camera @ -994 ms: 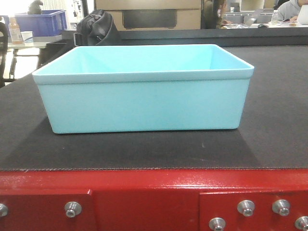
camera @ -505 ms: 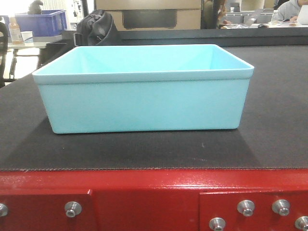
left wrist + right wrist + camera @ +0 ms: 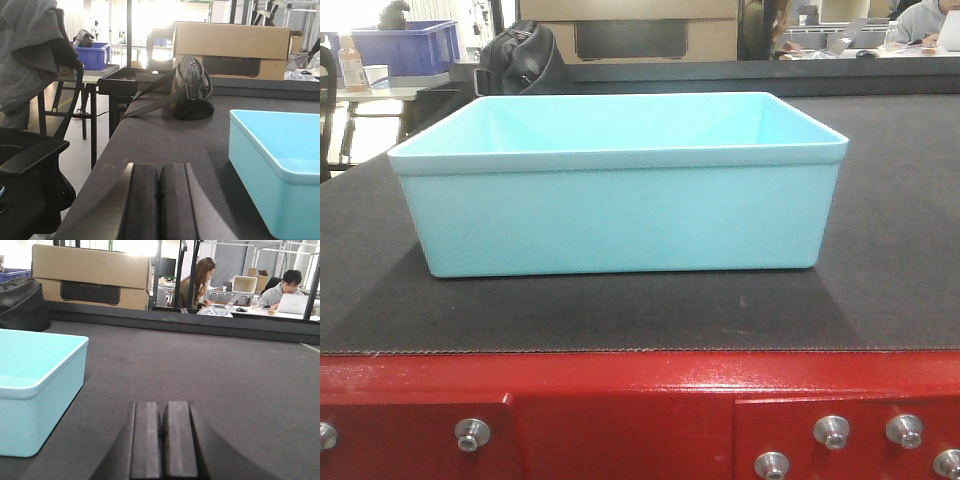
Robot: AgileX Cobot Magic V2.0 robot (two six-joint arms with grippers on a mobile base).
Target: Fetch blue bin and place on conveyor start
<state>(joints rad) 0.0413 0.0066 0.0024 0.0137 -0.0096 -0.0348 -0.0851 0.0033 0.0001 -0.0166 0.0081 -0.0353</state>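
Pale blue plastic is what the blue bin (image 3: 618, 185) is made of, and it is seen standing flat and upright on the dark woven belt of the conveyor start (image 3: 880, 300). It is set near the front edge of the belt, just behind the shiny red frame (image 3: 620, 415) with its silver bolts (image 3: 472, 434). Nothing is seen inside the bin.

The left gripper (image 3: 159, 205) is seen held back short of the bin, off to its left and not touching it. Its two dark fingers (image 3: 142, 200) are pressed together, with nothing held between them. The right gripper (image 3: 163, 445) is seen the same way on the bin's other side, apart from the bin. Its fingers (image 3: 146, 442) are pressed together too, and nothing is held.

A black bag (image 3: 191, 92) is laid on the belt near its far left corner, well behind the bin. A big cardboard box (image 3: 92, 276) is seen past the far edge of the belt. A dark blue crate (image 3: 405, 48) is seen on a table far off to the left. One person is seated at a desk in the back, and another stands leaning over a desk.
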